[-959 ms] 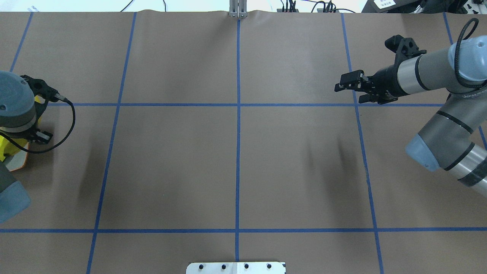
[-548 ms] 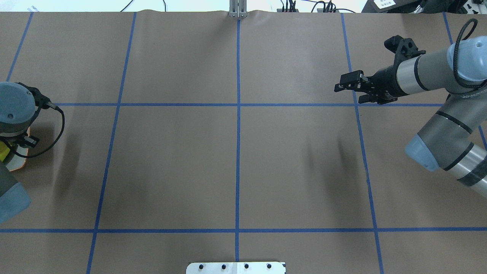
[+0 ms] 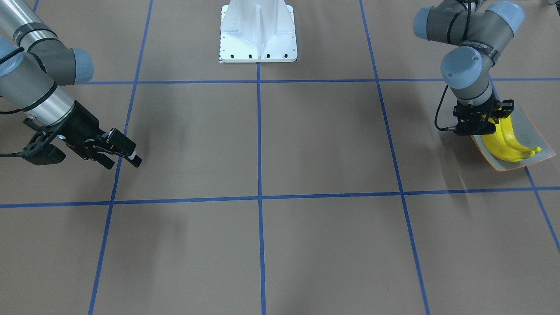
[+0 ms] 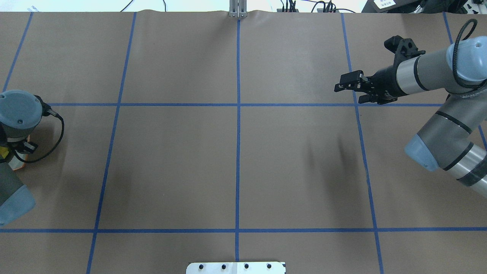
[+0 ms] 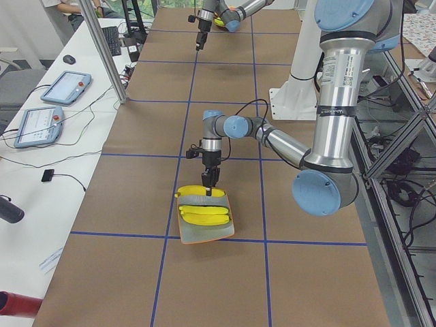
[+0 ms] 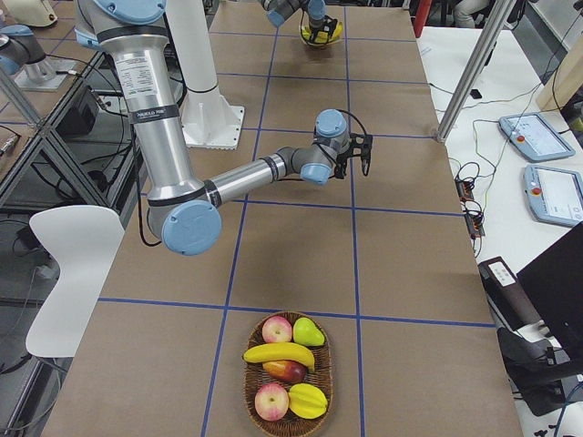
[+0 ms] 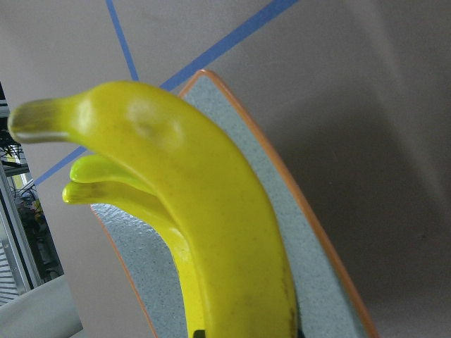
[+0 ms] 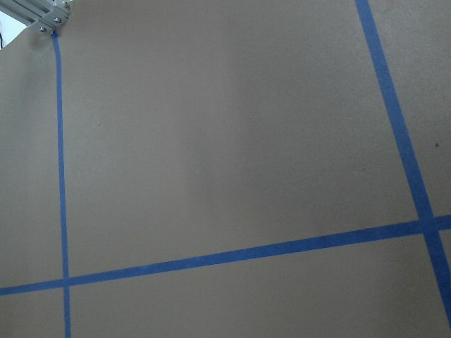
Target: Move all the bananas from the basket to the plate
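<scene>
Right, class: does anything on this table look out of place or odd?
One yellow banana lies in the oval wicker basket among other fruit, far from the other bananas on the grey orange-rimmed plate.

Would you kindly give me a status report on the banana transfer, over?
Left tool shut on banana above plate. Right tool open, empty. Last banana waits in basket. No obstruction seen.
</scene>
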`<state>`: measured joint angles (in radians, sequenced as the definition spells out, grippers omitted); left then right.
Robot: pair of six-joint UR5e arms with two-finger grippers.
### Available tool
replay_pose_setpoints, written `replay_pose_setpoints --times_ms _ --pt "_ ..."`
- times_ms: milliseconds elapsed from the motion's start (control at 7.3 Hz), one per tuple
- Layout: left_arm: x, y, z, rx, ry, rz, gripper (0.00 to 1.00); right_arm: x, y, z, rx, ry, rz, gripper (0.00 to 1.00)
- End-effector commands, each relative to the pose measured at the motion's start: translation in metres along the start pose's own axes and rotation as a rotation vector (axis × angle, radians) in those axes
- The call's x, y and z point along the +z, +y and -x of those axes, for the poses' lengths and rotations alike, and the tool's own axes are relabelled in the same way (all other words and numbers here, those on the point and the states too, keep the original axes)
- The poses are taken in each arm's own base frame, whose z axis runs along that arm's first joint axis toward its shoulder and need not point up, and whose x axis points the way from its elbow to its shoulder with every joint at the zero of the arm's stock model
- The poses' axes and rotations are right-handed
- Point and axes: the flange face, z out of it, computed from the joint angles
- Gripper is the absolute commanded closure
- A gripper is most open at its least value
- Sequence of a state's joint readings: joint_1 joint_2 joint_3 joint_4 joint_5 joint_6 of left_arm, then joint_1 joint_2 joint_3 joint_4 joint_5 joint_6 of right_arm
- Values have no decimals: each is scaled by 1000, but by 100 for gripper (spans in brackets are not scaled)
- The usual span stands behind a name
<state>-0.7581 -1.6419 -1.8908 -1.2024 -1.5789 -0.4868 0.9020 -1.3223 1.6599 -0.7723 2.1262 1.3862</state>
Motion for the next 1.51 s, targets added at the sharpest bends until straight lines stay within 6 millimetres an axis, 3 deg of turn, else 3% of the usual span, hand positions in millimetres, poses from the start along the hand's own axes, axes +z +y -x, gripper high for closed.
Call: replay_pose_setpoints --times_ms 0,137,274,411,548,685,959,1233,1370 --pt "8 1 -2 4 -7 16 100 2 -1 1 1 2 2 0" --pt "12 0 -2 5 -12 25 100 2 -1 1 1 1 0 0" --pt "16 -1 -3 8 -15 31 79 2 -1 2 0 0 1 0" --pt "19 -1 -6 13 -17 36 51 2 -1 1 0 -1 0 0" --pt "18 -2 -7 26 -14 34 33 2 -1 2 1 -2 0 0" --pt "10 -4 -7 65 -2 21 26 1 -2 5 -1 -6 -1 0" --pt "-34 -3 -7 110 51 -56 22 -1 -1 7 -3 -11 -2 0" --pt "-102 -35 -27 85 193 -134 17 -15 -17 2 14 -11 -36 0" --pt "-134 -45 -41 50 276 -153 16 -24 -27 -13 21 3 -49 0"
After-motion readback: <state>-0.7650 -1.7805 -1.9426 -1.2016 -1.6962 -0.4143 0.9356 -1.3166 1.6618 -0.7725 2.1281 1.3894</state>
